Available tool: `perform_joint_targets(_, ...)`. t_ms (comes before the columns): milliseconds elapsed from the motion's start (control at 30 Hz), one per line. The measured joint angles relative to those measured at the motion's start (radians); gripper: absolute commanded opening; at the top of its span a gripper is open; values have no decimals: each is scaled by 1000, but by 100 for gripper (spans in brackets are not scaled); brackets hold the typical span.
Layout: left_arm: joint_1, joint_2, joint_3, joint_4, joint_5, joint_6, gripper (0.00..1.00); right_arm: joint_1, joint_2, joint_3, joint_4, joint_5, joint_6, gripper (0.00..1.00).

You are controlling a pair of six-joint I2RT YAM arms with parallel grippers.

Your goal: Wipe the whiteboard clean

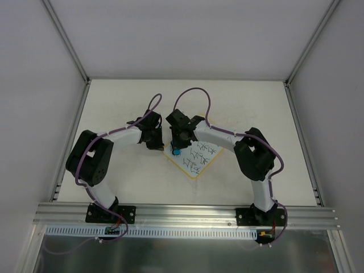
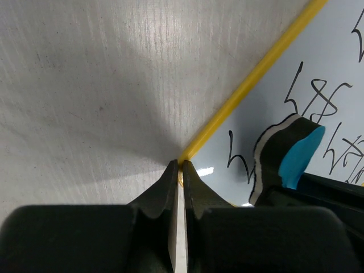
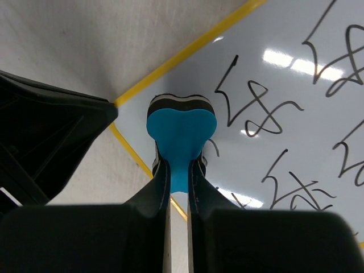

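The whiteboard (image 1: 199, 159) lies turned like a diamond at the table's middle, with a yellow border and dark scribbles on its face. My left gripper (image 1: 156, 142) is at its left corner; in the left wrist view (image 2: 181, 166) its jaws are pinched on the yellow border of the whiteboard (image 2: 267, 119). My right gripper (image 1: 177, 147) is shut on the blue eraser (image 1: 177, 152). In the right wrist view (image 3: 179, 170) the eraser (image 3: 181, 128) rests felt-down on the whiteboard (image 3: 284, 74) near that corner. The eraser also shows in the left wrist view (image 2: 298, 156).
The off-white tabletop (image 1: 256, 108) is bounded by aluminium rails (image 1: 187, 213) at the near edge and white walls on the other sides. Both arms lean in over the table's middle, close together. My left gripper's body (image 3: 51, 136) sits just left of the eraser.
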State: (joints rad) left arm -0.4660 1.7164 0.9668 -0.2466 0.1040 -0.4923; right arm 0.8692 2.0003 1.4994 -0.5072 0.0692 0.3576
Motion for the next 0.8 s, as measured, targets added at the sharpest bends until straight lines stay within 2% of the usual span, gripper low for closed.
perform_joint_targets(400,3,-4,-13,7,5,-39,0,47,125,167,-100,52,53,0)
perform_joint_targets(800,2,-4,-21,16,13,-69,0,32,130,174,-201,116,132,0)
